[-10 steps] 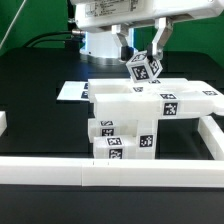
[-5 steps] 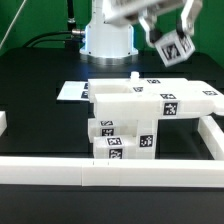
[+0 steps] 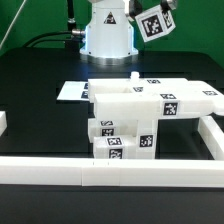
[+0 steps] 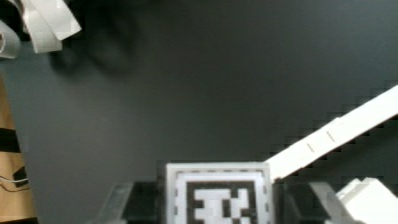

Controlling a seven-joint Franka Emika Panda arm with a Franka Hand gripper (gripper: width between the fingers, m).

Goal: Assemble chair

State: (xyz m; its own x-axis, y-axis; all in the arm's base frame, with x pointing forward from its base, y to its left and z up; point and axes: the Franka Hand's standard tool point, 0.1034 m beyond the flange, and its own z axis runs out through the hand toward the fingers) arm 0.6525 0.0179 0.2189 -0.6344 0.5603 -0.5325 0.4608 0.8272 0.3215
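Observation:
The partly built chair (image 3: 150, 108) stands mid-table as a stack of white tagged blocks: a wide slab on top, smaller tagged parts below. A short peg (image 3: 133, 78) sticks up from its top. High above it, at the exterior view's upper edge, my gripper (image 3: 152, 11) is shut on a small white leg block (image 3: 155, 26) with a black-and-white tag, tilted. In the wrist view the same leg block (image 4: 222, 192) sits between my fingers (image 4: 143, 203), and the gripper (image 4: 228, 206) is well clear of the table.
Long white border rails run along the front (image 3: 110, 172) and the exterior view's right (image 3: 214, 133). The marker board (image 3: 70, 91) lies flat behind the chair on the left. The robot base (image 3: 107, 38) stands at the back. A rail (image 4: 347, 128) shows far below in the wrist view.
The gripper has lifted the leg block from just above the chair's top to the upper edge of the exterior view, swinging right on the way. The chair has not moved.

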